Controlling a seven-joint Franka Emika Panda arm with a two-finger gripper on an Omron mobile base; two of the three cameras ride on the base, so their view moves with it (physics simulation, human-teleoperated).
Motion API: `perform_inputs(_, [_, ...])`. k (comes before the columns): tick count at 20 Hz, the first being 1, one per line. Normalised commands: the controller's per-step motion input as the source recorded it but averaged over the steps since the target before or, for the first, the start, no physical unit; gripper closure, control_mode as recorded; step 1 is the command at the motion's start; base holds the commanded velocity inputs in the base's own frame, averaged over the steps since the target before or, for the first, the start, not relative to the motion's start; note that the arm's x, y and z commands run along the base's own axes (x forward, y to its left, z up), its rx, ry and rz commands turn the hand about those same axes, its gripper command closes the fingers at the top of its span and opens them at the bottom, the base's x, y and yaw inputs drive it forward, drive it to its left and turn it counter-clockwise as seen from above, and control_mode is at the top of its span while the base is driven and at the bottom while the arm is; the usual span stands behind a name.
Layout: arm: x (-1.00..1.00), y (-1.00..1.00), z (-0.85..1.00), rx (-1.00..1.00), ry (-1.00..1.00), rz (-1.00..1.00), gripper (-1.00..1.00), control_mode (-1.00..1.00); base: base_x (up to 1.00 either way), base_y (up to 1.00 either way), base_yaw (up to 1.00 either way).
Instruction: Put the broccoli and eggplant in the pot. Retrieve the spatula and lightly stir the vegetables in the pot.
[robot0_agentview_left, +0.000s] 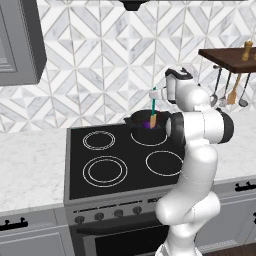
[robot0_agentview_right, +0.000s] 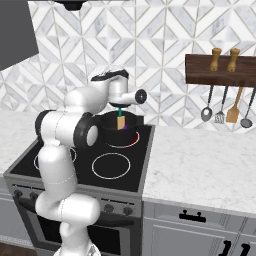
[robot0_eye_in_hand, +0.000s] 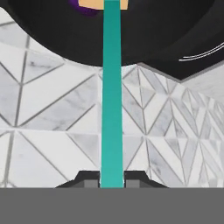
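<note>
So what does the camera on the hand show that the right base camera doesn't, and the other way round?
Hand view alone: the two dark fingertips pinching the spatula's teal handle up close. Right base view alone: the white arm and hanging utensils under a wooden shelf. Both show the spatula with its orange blade down in the black pot, some purple eggplant, and the patterned tile wall.

Spatula (robot0_eye_in_hand: 111, 87) between fingers (robot0_eye_in_hand: 89, 179), seemingly over pot (robot0_eye_in_hand: 166, 35).

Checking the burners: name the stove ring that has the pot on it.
The back right ring, under the black pot where the gripper holds the spatula; the other three rings are bare.
</note>
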Motion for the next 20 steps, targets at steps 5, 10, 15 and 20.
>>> perform_inputs(5, [0.32,0.0,-0.38,0.0,0.0,0.0,1.0,-1.0,0.0,0.0,0.0])
perform_inputs(10, [0.32,0.0,-0.21,0.0,0.0,0.0,1.0,-1.0,0.0,0.0,0.0])
perform_inputs(15, [0.12,-0.04,0.01,0.0,0.0,0.0,1.0,-1.0,0.0,0.0,0.0])
perform_inputs(20, [0.16,-0.15,0.03,0.0,0.0,0.0,1.0,-1.0,0.0,0.0,0.0])
